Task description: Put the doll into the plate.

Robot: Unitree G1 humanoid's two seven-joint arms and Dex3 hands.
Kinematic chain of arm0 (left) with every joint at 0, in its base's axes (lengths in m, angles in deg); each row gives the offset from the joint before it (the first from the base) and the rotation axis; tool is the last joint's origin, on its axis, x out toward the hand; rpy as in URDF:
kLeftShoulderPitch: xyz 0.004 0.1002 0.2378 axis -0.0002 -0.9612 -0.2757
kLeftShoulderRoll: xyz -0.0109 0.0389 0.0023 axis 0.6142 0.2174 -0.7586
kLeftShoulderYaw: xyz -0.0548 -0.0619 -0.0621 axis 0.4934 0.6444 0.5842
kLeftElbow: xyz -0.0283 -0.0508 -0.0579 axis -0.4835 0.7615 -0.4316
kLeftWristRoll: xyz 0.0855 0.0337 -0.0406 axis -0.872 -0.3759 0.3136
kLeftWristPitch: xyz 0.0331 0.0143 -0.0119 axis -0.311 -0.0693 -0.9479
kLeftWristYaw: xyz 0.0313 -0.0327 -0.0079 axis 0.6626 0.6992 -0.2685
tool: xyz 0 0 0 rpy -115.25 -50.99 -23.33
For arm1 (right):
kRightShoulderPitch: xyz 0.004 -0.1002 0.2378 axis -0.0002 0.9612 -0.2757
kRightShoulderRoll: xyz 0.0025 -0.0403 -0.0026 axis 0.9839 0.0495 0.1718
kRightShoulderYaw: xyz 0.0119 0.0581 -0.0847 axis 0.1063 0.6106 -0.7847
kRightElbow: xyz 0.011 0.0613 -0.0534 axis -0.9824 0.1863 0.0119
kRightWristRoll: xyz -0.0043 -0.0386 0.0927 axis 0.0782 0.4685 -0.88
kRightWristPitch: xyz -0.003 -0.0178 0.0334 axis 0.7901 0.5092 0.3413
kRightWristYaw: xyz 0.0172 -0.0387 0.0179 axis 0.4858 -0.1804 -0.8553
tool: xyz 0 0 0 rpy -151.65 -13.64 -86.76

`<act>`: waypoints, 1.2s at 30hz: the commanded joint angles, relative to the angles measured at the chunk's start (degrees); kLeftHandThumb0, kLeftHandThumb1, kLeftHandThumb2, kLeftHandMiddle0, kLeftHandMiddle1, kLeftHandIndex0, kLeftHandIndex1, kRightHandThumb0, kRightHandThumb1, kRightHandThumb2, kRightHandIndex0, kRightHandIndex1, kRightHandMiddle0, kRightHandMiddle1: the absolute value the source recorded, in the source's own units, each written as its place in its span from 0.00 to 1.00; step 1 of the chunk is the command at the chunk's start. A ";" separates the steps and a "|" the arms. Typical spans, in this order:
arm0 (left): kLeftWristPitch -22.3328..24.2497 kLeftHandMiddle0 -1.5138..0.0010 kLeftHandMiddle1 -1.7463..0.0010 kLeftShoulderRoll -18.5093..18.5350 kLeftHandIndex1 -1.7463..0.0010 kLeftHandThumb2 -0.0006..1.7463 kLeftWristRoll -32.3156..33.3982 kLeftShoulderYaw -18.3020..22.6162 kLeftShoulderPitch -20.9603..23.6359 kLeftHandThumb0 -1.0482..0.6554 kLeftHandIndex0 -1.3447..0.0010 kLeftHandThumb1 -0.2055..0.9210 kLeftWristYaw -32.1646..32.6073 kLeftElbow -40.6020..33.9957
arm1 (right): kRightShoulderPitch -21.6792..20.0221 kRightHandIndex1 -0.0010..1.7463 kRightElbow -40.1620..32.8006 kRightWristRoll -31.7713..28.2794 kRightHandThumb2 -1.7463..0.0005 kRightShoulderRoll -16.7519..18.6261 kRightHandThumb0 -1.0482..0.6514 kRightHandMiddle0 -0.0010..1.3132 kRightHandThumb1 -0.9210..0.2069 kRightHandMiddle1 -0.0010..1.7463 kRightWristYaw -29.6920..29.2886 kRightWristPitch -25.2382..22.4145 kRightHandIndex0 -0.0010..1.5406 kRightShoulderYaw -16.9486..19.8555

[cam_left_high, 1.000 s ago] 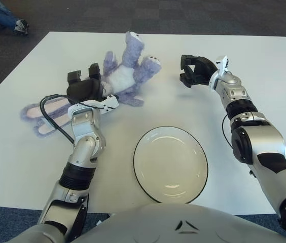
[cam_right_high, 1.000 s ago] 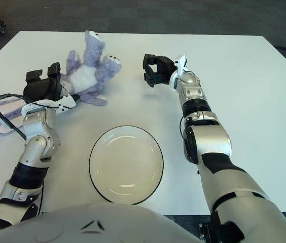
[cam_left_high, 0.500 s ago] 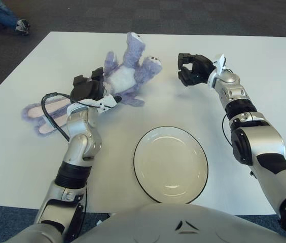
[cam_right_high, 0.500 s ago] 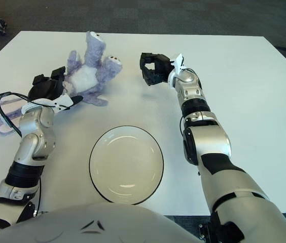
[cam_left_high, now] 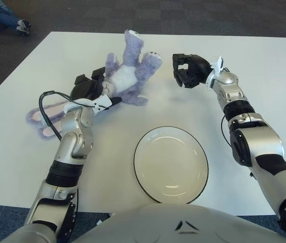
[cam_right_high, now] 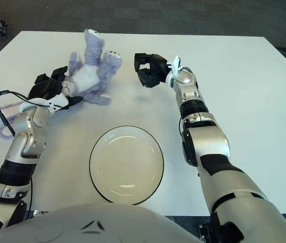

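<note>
From the left eye, the purple stuffed doll [cam_left_high: 125, 76] is lying on its back across the far left part of the white table [cam_left_high: 21, 152], legs pointing away from the robot and long ears trailing out toward the left edge. The left hand [cam_left_high: 88, 88] is sitting right against the doll's near side, its dark fingers pressing into the fur by the head, though I cannot tell whether they are actually closing around anything. A black cable [cam_left_high: 45, 109] is looping off that wrist over the ears. The right hand [cam_left_high: 187, 71] is hovering just beside the doll's raised foot, apart from it, with its fingers curled inward and holding nothing. The white plate [cam_left_high: 171, 164] with a dark rim is sitting empty at the near middle of the table, well apart from the doll.

From the right eye, the same layout is showing: the doll [cam_right_high: 88, 73] is lying far left, the left hand [cam_right_high: 50, 87] is touching its side near the head, and the right hand [cam_right_high: 148, 70] is hanging curled a little to the right of the doll's feet. The plate [cam_right_high: 126, 164] is lying near the robot's chest, between the two arms.
</note>
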 commanded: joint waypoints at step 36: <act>2.34 1.00 0.05 3.94 0.59 0.12 -1.29 -6.61 4.04 0.05 1.00 0.86 0.44 3.67 | 0.31 0.16 5.21 2.29 0.35 1.68 0.48 0.00 0.67 0.23 1.70 8.01 0.00 -1.36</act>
